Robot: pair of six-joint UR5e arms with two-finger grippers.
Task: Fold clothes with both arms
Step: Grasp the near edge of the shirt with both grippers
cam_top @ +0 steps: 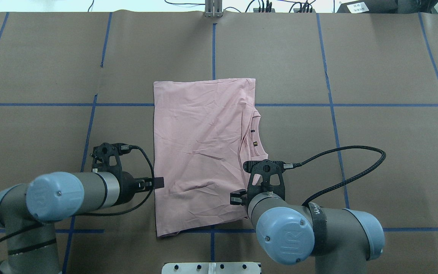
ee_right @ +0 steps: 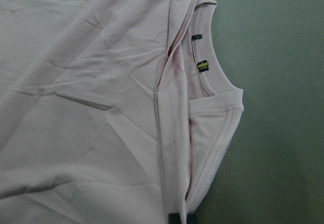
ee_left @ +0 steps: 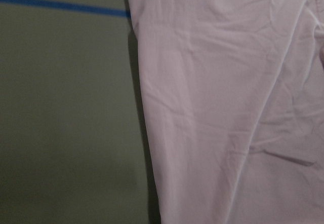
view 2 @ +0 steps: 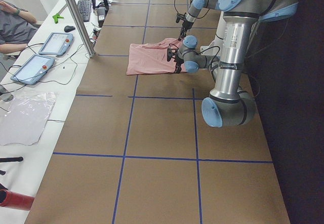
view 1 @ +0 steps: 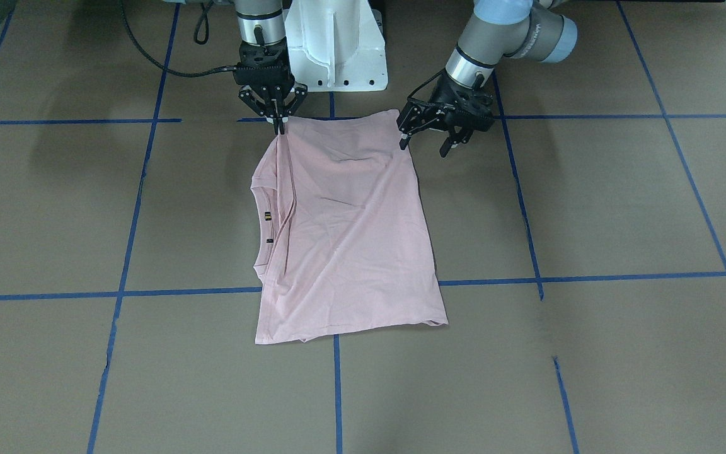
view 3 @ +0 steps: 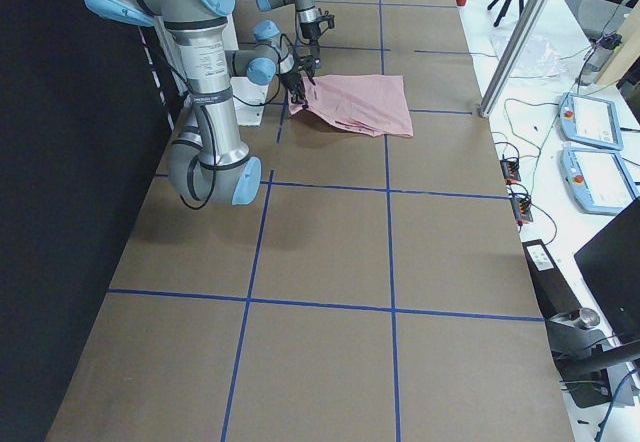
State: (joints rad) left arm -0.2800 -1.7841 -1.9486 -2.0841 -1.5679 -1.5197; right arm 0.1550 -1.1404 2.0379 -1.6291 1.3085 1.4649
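Observation:
The pale pink T-shirt (view 1: pixel 350 233) lies folded lengthwise on the brown table, print hidden, with its ribbed collar (view 1: pixel 262 221) at one side. It also shows in the overhead view (cam_top: pixel 200 152). My right gripper (view 1: pixel 280 126) is shut on a ridge of fabric at the shirt's corner nearest the robot, collar side. The right wrist view shows that fold (ee_right: pixel 172 133) running to the fingertips. My left gripper (view 1: pixel 425 144) is open just beside the opposite near corner, one finger at the shirt's edge, holding nothing. The left wrist view shows only the shirt's edge (ee_left: pixel 147 133).
The white pedestal base (view 1: pixel 338 44) stands just behind the shirt. Blue tape lines (view 1: pixel 590 277) grid the table. The right arm's black cable (cam_top: pixel 340 167) loops over the table. A side bench holds tablets (view 2: pixel 50 44), with a person (view 2: pixel 15 26) beside it.

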